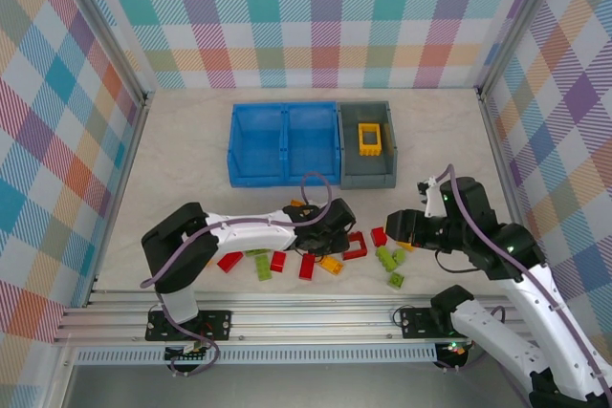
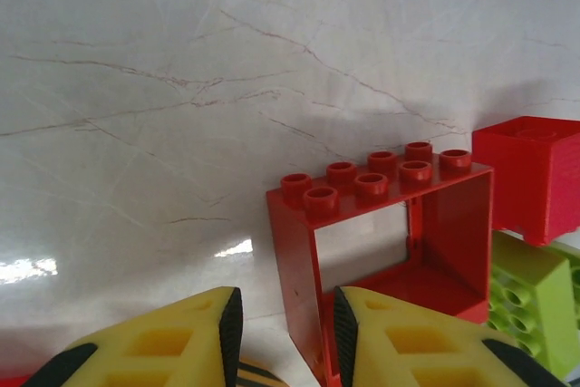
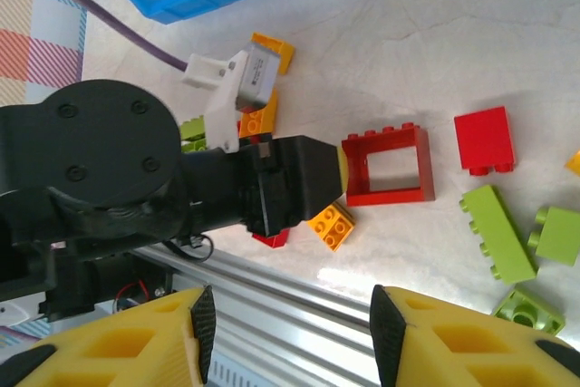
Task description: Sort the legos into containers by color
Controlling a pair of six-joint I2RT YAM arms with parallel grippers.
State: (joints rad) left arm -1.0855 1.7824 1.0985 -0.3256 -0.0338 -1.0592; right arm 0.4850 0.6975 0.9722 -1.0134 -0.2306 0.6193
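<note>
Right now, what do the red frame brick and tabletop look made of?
The red frame brick: moulded plastic, probably; smooth, slightly glossy, with crisp studs. The tabletop: pale marble-look surface with thin veins and glare patches; stone or printed laminate, cannot tell.

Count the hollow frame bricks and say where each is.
2. The yellow frame lies in the grey bin; the red frame is on the table at the left claw. More may be hidden.

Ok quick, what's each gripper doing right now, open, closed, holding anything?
Left gripper: open, jaws either side of the red frame's side wall, not clamped on it.
Right gripper: open, holding nothing.
</note>
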